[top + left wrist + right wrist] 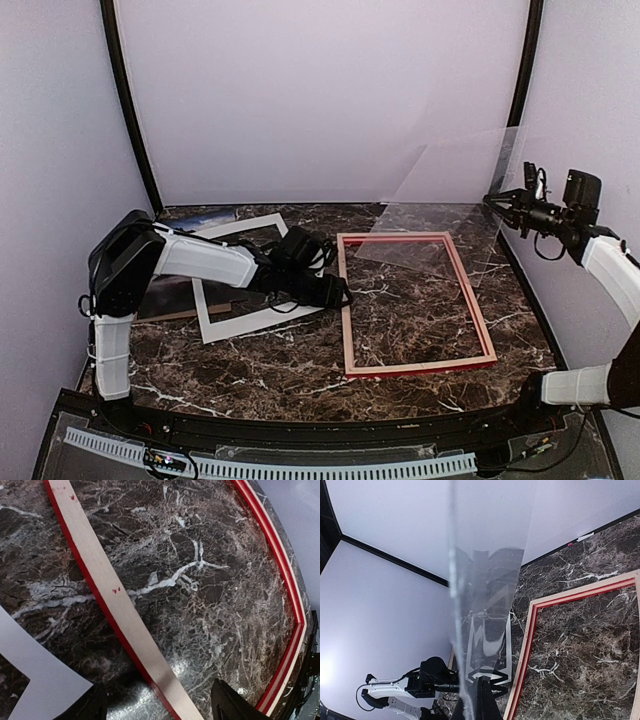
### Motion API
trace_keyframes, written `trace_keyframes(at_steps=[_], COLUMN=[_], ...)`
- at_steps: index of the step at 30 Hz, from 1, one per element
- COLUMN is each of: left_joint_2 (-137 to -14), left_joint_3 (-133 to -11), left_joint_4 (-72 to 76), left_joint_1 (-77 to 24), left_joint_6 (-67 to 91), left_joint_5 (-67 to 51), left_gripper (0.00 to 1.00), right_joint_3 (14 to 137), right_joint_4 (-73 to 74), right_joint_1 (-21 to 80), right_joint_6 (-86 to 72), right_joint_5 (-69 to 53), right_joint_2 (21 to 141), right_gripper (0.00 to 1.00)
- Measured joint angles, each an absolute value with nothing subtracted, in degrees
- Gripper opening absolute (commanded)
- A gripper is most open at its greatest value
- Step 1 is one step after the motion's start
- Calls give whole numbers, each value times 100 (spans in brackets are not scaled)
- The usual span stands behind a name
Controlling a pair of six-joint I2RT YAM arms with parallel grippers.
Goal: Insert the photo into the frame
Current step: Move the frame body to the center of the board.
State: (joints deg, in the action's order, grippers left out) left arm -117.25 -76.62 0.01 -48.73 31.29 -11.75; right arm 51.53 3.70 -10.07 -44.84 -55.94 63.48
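The red frame (415, 300) lies flat on the marble table, right of centre. My left gripper (341, 292) is low over its left rail and stands open. In the left wrist view the pale wood rail (115, 595) runs diagonally between the two dark fingers (235, 702) without touching them. A dark print (205, 218) that looks like the photo shows at the back left, partly under a white mat. My right gripper (497, 203) is raised at the right wall, shut on a clear sheet (485, 580). That sheet hangs edge-on in the right wrist view, with the frame (530, 630) below it.
A white mat border (250, 300) lies left of the frame, with my left arm across it. A brown backing board (165, 295) sits under the mat at the far left. The clear sheet (450, 200) reaches over the frame's far right corner. Walls stand close on three sides.
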Motion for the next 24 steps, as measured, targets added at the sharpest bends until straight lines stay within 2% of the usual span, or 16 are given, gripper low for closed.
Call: trace_keyframes(at_steps=[3,8,16,24], left_joint_2=[-12156,-12499,-12551,-12444], left_joint_3=[-8101,-8595,-8646,-8460], left_joint_4=[-305,-458,-598,-615], left_joint_1=[-4958,-5019,-5054,-5142], left_joint_6=[3079,3000,3026,3133], left_joint_5=[-982,-716,-202,314], left_gripper=[71,57,39,31], right_joint_3=[5153,5153,5153,5122], right_joint_4=[314,237,222,425], right_joint_1=[-1094,-1127,-1131,-1131], right_joint_6=[-4574,-4661,-4678,-4515], right_joint_5=[-5642,-5723,-5725,-5719], right_joint_2=[6351,6353,6353,6353], right_gripper=[0,0,0,0])
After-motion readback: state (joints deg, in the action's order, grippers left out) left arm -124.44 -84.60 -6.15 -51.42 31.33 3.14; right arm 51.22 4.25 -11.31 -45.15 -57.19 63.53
